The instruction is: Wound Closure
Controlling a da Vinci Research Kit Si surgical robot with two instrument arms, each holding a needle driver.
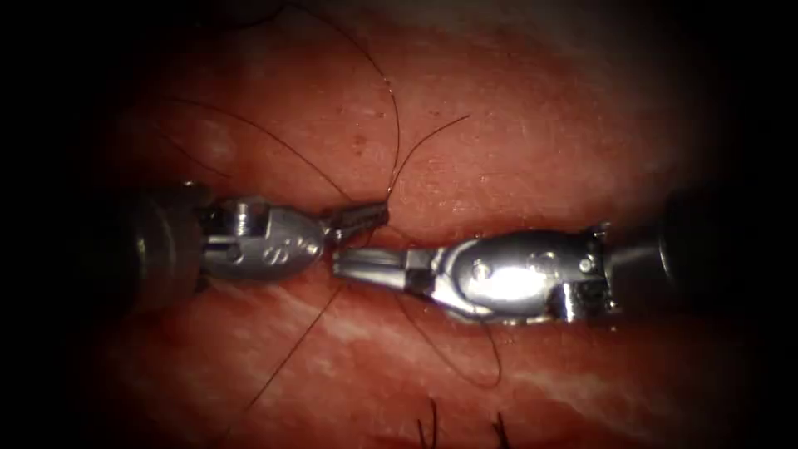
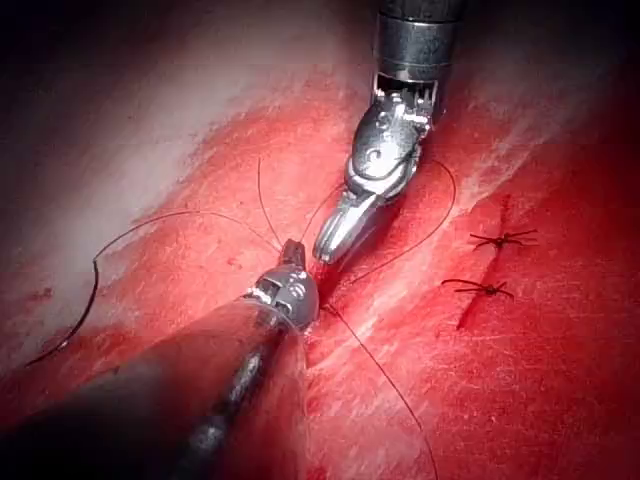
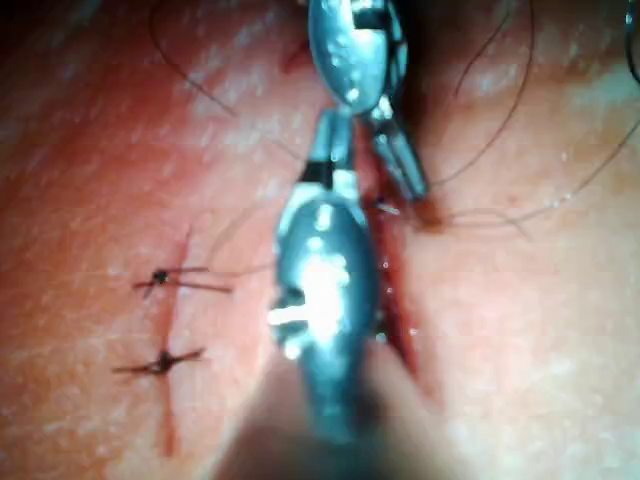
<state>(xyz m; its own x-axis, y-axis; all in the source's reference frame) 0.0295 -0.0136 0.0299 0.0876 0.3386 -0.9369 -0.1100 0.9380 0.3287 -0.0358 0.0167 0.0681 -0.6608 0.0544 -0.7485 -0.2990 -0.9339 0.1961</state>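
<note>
Nearest the endoscope, at 6 o'clock, two knotted stitches [image 1: 432,428] are sitting in the tissue [image 1: 540,141], their cut ends standing up dark and short. Just beyond them a slack loop of the thread [image 1: 396,125] is lying on the surface and passing under the right tool.

At centre, the cut [image 1: 465,231] is running from 9 to 3 o'clock and is lying open there. The right gripper [image 1: 366,266] is pointing toward 9 o'clock just over the cut; it is looking clenched and appears to be grasping nothing. The left gripper [image 1: 359,216] is coming in from 9 o'clock, almost touching the right gripper, and is clenching the thread at its tip, where several strands are meeting close to the cut's far edge.

Farther off, toward 12 o'clock, the strands are arching over bare tissue.

Where the needle is lying I cannot tell.

Judgement on handling: the thread is looking hair-fine, limp, nearly weightless and probably slippery, so it is best taken on a free strand clear of the tissue. The tissue is looking soft and wet, and its edges are likely tearing under a hard pull.

Obstructions: the two tools are crowding each other, and the crossing loose strands are inviting a snag.
</note>
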